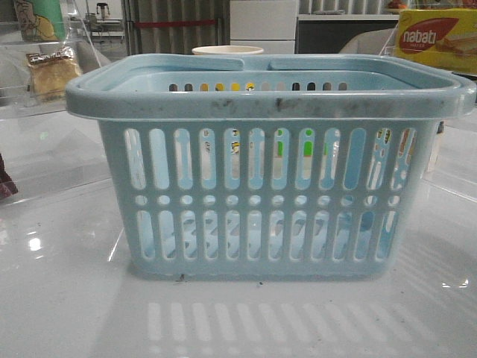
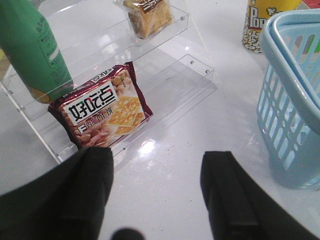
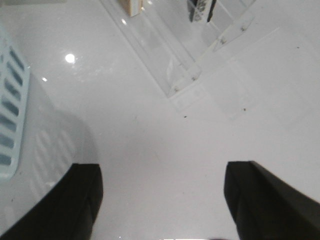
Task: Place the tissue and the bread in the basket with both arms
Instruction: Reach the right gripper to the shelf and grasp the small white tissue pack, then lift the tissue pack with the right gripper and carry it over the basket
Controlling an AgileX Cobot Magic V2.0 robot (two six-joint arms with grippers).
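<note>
Our left gripper (image 2: 157, 192) gapes empty; the bread (image 2: 148, 16) sits well beyond it on the upper acrylic shelf (image 2: 165, 37), our nearer arm's reach

pale blue plastic basket (image 1: 268, 171), rim scuffed; glossy white tabletop (image 1: 67, 298) mirrors it; clear acrylic shelves (image 2: 165, 75); bread (image 2: 149, 16) in crinkly clear wrap; shiny foil snack pack (image 2: 102, 112).

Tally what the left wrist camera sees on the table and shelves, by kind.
Wrapped snack packs: 2, golden bread in clear wrap, maroon cracker pack
Green plastic bottles: 1
Pale blue slotted plastic baskets: 1
Yellow printed cups: 1
Total: 5
</note>
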